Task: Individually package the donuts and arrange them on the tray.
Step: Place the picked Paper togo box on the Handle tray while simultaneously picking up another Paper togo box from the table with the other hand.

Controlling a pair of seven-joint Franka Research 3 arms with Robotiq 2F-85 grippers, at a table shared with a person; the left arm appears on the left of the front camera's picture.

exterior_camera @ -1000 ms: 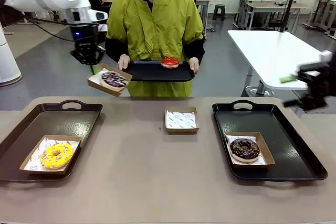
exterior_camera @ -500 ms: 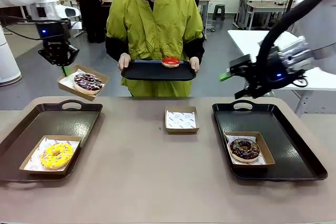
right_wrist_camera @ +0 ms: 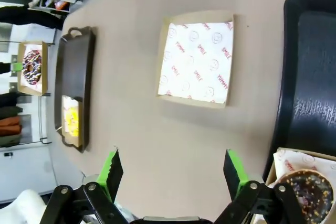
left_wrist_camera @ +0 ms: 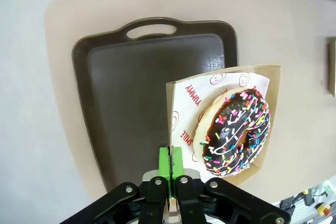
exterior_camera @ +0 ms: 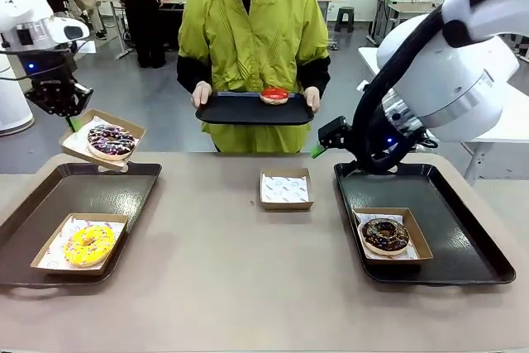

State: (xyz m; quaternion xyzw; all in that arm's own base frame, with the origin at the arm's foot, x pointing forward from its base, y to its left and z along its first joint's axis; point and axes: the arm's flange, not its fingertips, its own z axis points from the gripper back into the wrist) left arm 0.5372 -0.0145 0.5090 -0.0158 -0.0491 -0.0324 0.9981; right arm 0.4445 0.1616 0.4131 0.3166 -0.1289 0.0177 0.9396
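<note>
The chocolate ring donut with coloured sprinkles (left_wrist_camera: 236,129) sits in a paper-lined brown cardboard box (left_wrist_camera: 181,103), tilted in the air above the far end of the left black plastic tray (exterior_camera: 99,196). The left gripper (left_wrist_camera: 170,157) pinches only the box's rim, so level it and lower gently onto bare tray beyond the yellow-iced donut (exterior_camera: 88,244). The right gripper (right_wrist_camera: 172,157) hovers wide open near the empty cardboard box (right_wrist_camera: 195,59).

There were four donuts: the yellow donut (exterior_camera: 89,245) and the sprinkled chocolate donut (exterior_camera: 111,140) left of the empty box (exterior_camera: 284,188), the dark chocolate donut (exterior_camera: 385,235) right of it, and the red donut (exterior_camera: 274,95) beyond it. Paper-lined boxes numbered four, three carrying donuts. Black trays numbered three: the left tray (exterior_camera: 83,192), the right tray (exterior_camera: 446,204) and the far tray (exterior_camera: 231,112). Two tools showed, the left tool (left_wrist_camera: 170,157) and the right tool (right_wrist_camera: 172,167).
</note>
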